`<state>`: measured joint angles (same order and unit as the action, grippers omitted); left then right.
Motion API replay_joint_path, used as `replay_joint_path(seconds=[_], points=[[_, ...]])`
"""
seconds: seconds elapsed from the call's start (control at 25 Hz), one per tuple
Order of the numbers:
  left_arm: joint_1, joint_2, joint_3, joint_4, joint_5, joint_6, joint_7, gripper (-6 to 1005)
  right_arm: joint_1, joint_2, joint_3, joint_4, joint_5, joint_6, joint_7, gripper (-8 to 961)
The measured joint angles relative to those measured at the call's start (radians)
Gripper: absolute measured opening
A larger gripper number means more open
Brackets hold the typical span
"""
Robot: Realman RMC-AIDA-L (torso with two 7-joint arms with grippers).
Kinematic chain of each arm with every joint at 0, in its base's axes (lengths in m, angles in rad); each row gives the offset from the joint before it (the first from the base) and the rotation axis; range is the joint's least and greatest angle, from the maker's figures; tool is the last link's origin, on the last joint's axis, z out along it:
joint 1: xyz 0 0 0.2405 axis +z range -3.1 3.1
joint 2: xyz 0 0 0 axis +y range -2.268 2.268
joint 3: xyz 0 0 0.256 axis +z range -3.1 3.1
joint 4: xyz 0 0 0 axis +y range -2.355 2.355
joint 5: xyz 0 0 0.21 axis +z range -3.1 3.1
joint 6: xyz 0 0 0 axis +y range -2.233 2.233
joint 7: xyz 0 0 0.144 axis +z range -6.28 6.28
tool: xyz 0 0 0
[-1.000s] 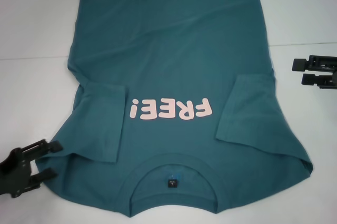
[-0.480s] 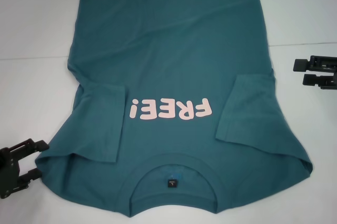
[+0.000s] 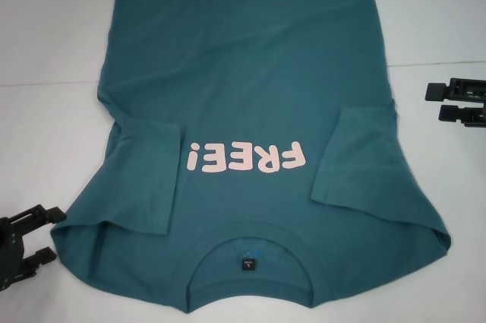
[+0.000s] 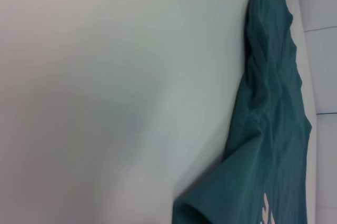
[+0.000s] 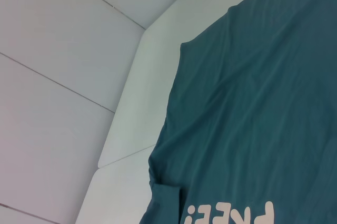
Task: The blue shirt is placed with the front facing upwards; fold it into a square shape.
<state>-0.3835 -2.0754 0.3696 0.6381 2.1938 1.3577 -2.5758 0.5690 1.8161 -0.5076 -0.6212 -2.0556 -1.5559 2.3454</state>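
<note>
The blue shirt [image 3: 250,133] lies spread flat on the white worktop [image 3: 45,34], front up, and the pink "FREE!" print [image 3: 247,158] sits across its chest. Both short sleeves are folded inward onto the body, one either side of the print. The collar [image 3: 249,262] lies at the near edge, with a small dark neck label [image 3: 247,264] inside it.

Down at the near left corner, the left gripper [image 3: 47,236] has its two black fingers spread apart with nothing between them. They point toward the shirt's shoulder edge, which lies just beside the fingertips; whether they touch the cloth is hard to say. From the left wrist view, the shirt [image 4: 274,129] runs along one side as a rumpled teal edge, with bare worktop [image 4: 105,76] filling the rest.

Over on the right, the right gripper [image 3: 434,102] hovers off the cloth, fingers parted and empty, pointing at the shirt's side edge with a clear strip of worktop between them. The right wrist view shows the shirt [image 5: 253,103] lying smooth, the print [image 5: 231,216] and one folded sleeve [image 5: 164,203] in sight.
</note>
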Motion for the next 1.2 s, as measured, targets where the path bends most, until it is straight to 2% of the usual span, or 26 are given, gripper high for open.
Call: replay_joint_path(seconds=[1.2], points=[[-0.006,-0.008,0.022,-0.007,0.007,-0.003,-0.005,826,-0.002,-0.001,0.007,0.0,0.0,-0.002,0.002,816]])
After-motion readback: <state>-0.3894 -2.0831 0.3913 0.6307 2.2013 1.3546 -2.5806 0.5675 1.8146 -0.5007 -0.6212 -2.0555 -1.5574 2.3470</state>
